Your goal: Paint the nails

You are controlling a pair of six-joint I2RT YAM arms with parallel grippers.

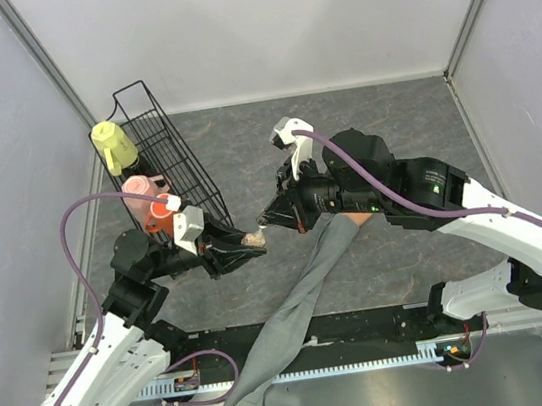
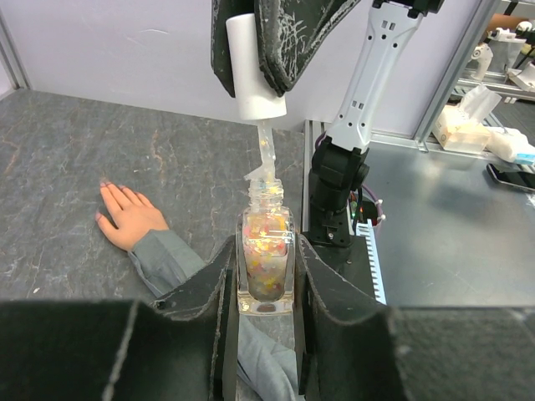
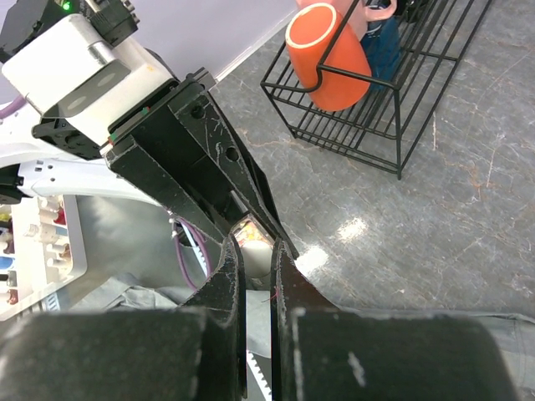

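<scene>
Left gripper [image 2: 266,280] clamped on an upright glitter polish bottle [image 2: 266,251]. Right gripper [image 3: 255,246] closed on the white cap [image 2: 253,63], brush [image 2: 266,154] at the bottle mouth. Nails [image 2: 106,185] on the mannequin hand [image 2: 129,219], flat on the table [image 2: 58,142], apart from the brush

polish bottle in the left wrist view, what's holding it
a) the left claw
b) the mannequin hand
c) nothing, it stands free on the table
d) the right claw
A: the polish bottle sits clamped between the two fingers of the left claw, while the right claw holds only the white cap above its neck.
</scene>
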